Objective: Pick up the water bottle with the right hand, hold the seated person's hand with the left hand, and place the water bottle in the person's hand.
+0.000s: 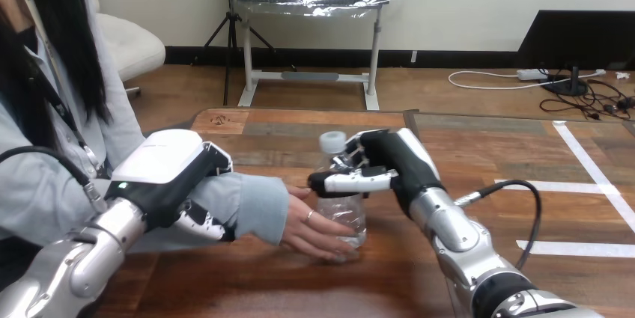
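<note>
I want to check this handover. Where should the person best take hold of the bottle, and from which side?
The lower half of the bottle, coming from the view's left. The bottle is upright, and the robot's right hand wraps its upper part, just below the cap, from the right. The person's hand cups that free lower part.

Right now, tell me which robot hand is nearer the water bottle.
Right. The right hand is curled round the water bottle near its top. The left hand is away toward the view's left, curled round the person's forearm.
</note>
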You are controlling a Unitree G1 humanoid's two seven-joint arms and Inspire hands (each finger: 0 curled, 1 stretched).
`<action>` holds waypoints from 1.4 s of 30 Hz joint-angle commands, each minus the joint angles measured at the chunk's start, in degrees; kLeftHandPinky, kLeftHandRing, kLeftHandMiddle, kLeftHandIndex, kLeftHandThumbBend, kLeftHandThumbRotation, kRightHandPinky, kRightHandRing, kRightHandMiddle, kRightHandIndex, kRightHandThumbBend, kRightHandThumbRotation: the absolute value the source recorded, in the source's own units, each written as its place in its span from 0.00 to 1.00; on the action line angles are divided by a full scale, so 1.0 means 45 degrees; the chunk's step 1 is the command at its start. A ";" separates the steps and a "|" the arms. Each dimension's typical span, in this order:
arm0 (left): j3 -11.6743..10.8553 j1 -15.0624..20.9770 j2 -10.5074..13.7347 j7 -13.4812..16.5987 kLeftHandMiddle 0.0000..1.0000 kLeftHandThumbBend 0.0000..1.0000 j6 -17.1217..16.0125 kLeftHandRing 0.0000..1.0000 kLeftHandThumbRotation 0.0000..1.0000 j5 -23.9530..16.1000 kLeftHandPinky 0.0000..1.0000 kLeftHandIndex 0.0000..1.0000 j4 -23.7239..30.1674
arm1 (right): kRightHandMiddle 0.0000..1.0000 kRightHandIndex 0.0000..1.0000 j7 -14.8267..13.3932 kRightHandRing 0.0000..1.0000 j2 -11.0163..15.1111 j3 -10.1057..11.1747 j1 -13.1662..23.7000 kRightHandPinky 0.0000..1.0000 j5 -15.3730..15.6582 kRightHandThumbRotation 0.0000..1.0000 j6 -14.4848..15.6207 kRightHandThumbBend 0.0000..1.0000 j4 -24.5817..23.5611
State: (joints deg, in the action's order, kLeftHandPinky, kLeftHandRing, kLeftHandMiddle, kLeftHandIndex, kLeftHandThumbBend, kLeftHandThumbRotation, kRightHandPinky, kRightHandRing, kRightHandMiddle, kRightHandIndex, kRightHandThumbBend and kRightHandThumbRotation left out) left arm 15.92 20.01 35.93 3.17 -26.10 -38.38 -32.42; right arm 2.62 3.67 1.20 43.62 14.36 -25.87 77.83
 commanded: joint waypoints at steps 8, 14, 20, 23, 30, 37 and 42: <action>-0.0258 0.1919 -0.0587 0.0570 0.35 0.81 -0.0278 0.29 0.00 0.0229 0.27 0.35 0.0023 | 0.33 0.39 0.0524 0.25 -0.0349 -0.0198 0.1053 0.20 -0.0169 0.00 -0.1363 0.82 -0.0563; -0.0233 0.1906 -0.0651 0.0454 0.35 0.81 -0.0158 0.30 0.00 0.0186 0.28 0.36 0.0034 | 0.33 0.39 0.1024 0.24 -0.0439 -0.0184 0.0861 0.20 -0.0319 0.00 -0.1925 0.81 -0.0673; -0.0207 0.1958 -0.0733 0.0546 0.35 0.81 -0.0182 0.30 0.00 0.0159 0.27 0.36 -0.0078 | 0.32 0.39 0.1380 0.23 -0.0522 -0.0082 0.0711 0.19 -0.0554 0.00 -0.2159 0.82 -0.0782; -0.0197 0.1977 -0.0761 0.0563 0.35 0.82 -0.0231 0.30 0.00 0.0181 0.27 0.36 -0.0150 | 0.32 0.39 0.1665 0.23 -0.0532 -0.0022 0.0634 0.19 -0.0718 0.00 -0.2320 0.82 -0.0847; -0.0204 0.2040 -0.0865 0.0497 0.36 0.82 -0.0254 0.30 0.00 0.0311 0.26 0.36 -0.0361 | 0.33 0.38 0.2127 0.24 -0.0593 0.0097 0.0447 0.19 -0.1112 0.01 -0.2683 0.81 -0.1062; -0.0152 0.2125 -0.0919 0.0659 0.37 0.83 -0.0416 0.30 0.00 0.0251 0.25 0.37 -0.0669 | 0.33 0.38 0.2641 0.24 -0.0644 0.0217 0.0327 0.20 -0.1596 0.02 -0.2961 0.82 -0.1259; -0.0086 0.2208 -0.0959 0.0899 0.36 0.84 -0.0558 0.30 0.00 0.0120 0.25 0.37 -0.0935 | 0.34 0.37 0.3003 0.24 -0.0679 0.0271 0.0224 0.20 -0.1974 0.02 -0.3202 0.82 -0.1453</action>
State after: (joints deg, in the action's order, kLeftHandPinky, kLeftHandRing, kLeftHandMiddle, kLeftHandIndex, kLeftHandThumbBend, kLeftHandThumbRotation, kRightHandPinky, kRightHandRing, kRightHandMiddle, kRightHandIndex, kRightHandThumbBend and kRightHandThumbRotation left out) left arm 15.92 22.75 33.52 4.01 -26.47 -38.67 -36.37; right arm 13.86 2.60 1.42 42.40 7.89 -36.14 76.39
